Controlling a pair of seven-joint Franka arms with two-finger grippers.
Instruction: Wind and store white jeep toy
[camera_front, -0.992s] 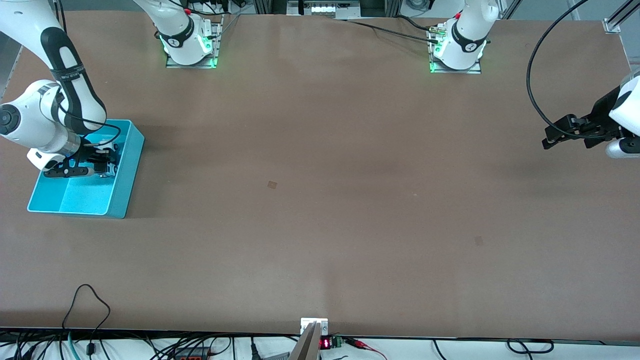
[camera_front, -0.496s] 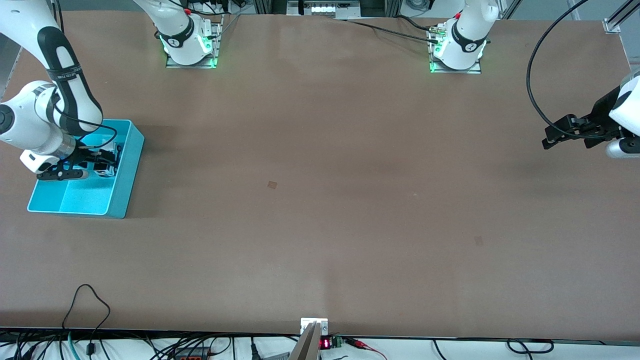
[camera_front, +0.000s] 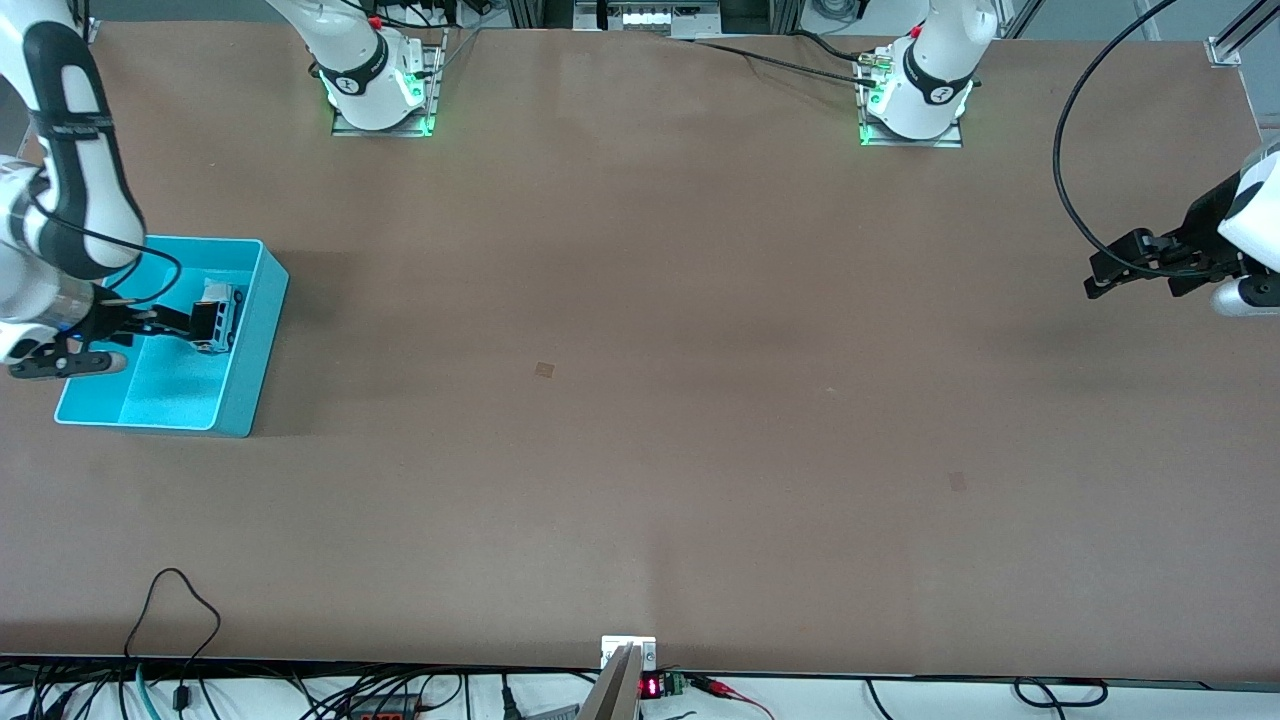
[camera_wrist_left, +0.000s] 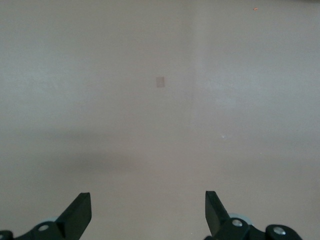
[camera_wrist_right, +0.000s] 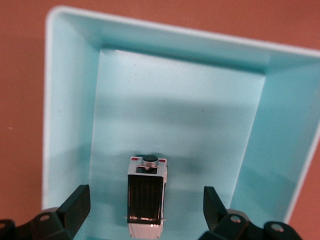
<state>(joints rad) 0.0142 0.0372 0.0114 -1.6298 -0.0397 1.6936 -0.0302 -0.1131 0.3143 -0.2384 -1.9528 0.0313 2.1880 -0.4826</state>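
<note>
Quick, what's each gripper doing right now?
Left gripper: open, empty, waiting over bare table.
Right gripper: open, empty, above the jeep in the bin.

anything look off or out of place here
Nothing stands out. The white jeep toy sits upright on its wheels inside the cyan bin, with the right gripper open above it. The left gripper waits open over bare table at the left arm's end. No spill or damage shows.

Right gripper (camera_front: 205, 325) raised, fingers spread (empty); left gripper (camera_front: 1100, 280) waits, fingers apart.
</note>
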